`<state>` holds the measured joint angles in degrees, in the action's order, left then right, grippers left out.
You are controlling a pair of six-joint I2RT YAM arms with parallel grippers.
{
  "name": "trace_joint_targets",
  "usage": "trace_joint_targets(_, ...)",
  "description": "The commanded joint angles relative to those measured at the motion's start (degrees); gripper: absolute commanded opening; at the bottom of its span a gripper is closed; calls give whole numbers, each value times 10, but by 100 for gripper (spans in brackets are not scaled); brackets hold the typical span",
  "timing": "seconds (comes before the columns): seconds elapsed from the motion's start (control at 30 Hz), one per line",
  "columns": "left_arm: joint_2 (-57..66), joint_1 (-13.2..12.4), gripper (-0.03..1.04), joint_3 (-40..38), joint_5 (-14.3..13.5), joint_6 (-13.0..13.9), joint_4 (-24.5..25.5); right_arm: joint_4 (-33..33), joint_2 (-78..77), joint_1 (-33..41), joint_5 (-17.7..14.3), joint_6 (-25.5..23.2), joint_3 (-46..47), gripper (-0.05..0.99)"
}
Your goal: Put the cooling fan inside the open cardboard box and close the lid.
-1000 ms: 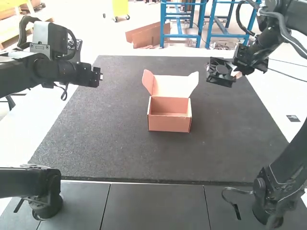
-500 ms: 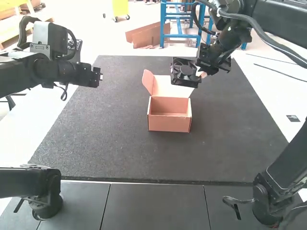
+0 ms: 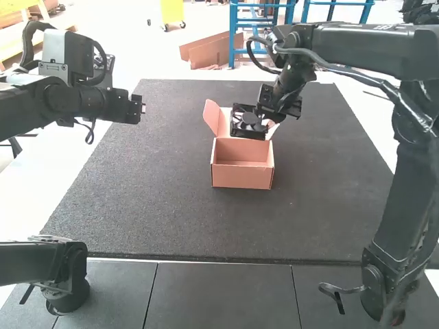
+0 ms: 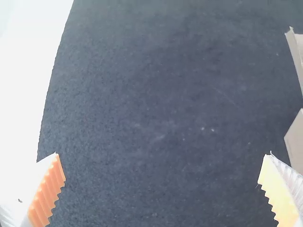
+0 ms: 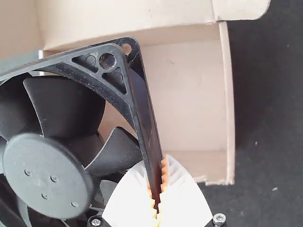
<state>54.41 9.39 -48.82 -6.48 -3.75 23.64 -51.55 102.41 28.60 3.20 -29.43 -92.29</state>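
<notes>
**Bringing the fan over the open box**

In the last second my right gripper [image 5: 156,189] has swung in from the mat's [image 3: 137,192] right side to the middle. Its jaws are clamped on the rim of the black fan [image 3: 247,122]. The fan now hangs roughly flat, slightly tilted, just above the back of the box [image 3: 242,164] and in front of the raised lid [image 3: 214,118]. From my right wrist I look past the blades down into the bare cardboard interior.

I judge the carry nearly done. Lowering, letting go and closing the lid remain.

My left gripper [image 3: 139,108] has not moved. It hovers over the mat's left side, well apart from the box, jaws spread wide and holding nothing.

Count: 1 fan, 1 box with 1 lid, 1 mat, 2 grippers.
</notes>
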Motion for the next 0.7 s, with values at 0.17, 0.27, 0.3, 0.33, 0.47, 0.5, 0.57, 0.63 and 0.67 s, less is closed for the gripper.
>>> trace_joint_targets(0.17, -12, 2, 97, 7, -5, -6, -6, 7, 49, 7, -6, -15, -59, 0)
trace_joint_targets(0.27, -12, 1, 97, 7, -5, -6, -8, 6, 66, 8, -5, -11, -64, 0)
trace_joint_targets(0.3, -12, 1, 97, 7, -5, -6, -7, 7, 70, 8, -6, -9, -61, 0)
trace_joint_targets(0.33, -12, 0, 97, 7, -6, -6, -7, 7, 74, 8, -8, -9, -59, 0)
trace_joint_targets(0.47, -12, -1, 97, 7, -6, -6, -6, 8, 90, 8, -11, -6, -55, 0)
trace_joint_targets(0.5, -12, -2, 97, 7, -6, -6, -5, 8, 95, 8, -11, -3, -55, 0)
trace_joint_targets(0.57, -12, -6, 97, 7, -5, -6, -5, 7, 103, 8, -13, 0, -55, 0)
trace_joint_targets(0.63, -12, -7, 97, 6, -6, -6, -6, 7, 110, 8, -15, 3, -54, 0)
trace_joint_targets(0.67, -12, -7, 97, 7, -6, -5, -6, 7, 113, 9, -15, 3, -54, 0)
